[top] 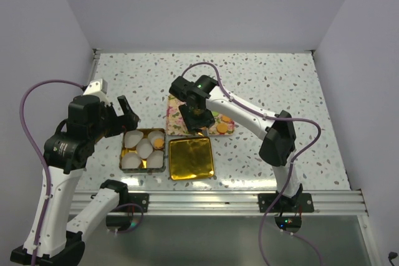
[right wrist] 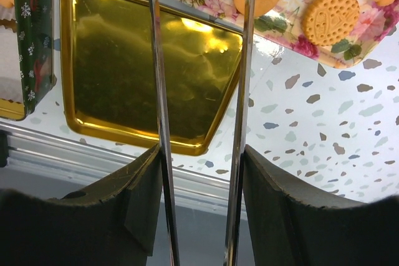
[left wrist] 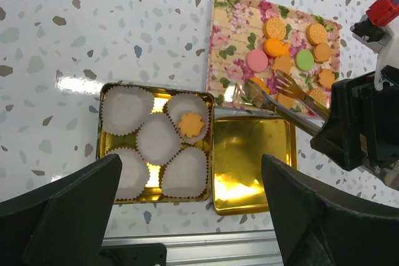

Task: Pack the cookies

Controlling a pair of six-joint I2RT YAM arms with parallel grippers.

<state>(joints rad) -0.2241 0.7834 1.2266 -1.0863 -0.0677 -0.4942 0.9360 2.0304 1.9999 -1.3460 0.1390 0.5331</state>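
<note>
1. The tray (left wrist: 227, 29) sits at 12 o'clock of the lid (left wrist: 249, 160) in the top view and holds the loose cookies (left wrist: 293, 48).
2. The tin (left wrist: 154, 179) sits at 9 o'clock of the lid, with 5 paper cups (left wrist: 124, 107) and 1 orange cookie (left wrist: 191, 125) in the 1 o'clock cup.
3. The left gripper (left wrist: 190, 163) has its jaws wide and empty, above the tin.
4. The right gripper (right wrist: 201, 154) has its jaws part-closed, clamping the tongs (left wrist: 280, 95); the tips are over the tray's 6 o'clock edge.
5. Risk: the thin tong blades may twist in the jaws, so a flat cookie could slip out onto the lid, missing its cup.
</note>
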